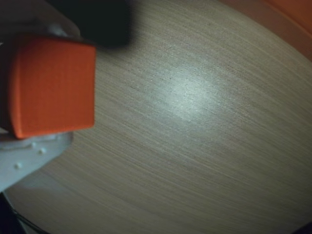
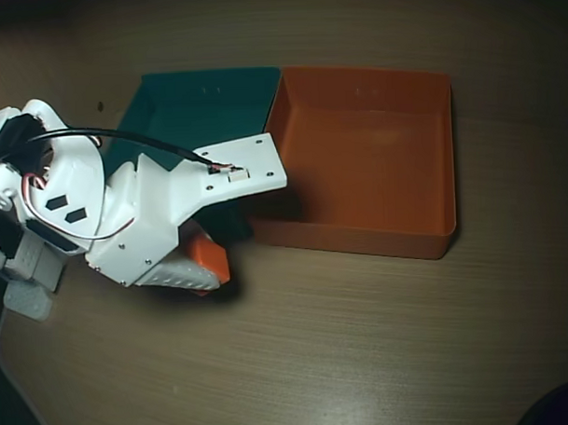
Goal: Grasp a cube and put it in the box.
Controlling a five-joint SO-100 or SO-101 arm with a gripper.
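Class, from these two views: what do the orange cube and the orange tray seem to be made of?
The orange cube looks like matte plastic, perhaps printed: flat, dull faces with no glare. The orange tray looks like smooth moulded plastic: thin upright walls with a soft sheen. Neither can be confirmed by sight alone.

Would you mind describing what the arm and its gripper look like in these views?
In the overhead view the arm is white moulded plastic with angular shells, small screw holes and two black lozenge-shaped marks. A black cable arcs over it, and thin red and white wires loop nearby. A flat white plate juts out above. In the wrist view the gripper shows two whitish fingers, one with small studs.
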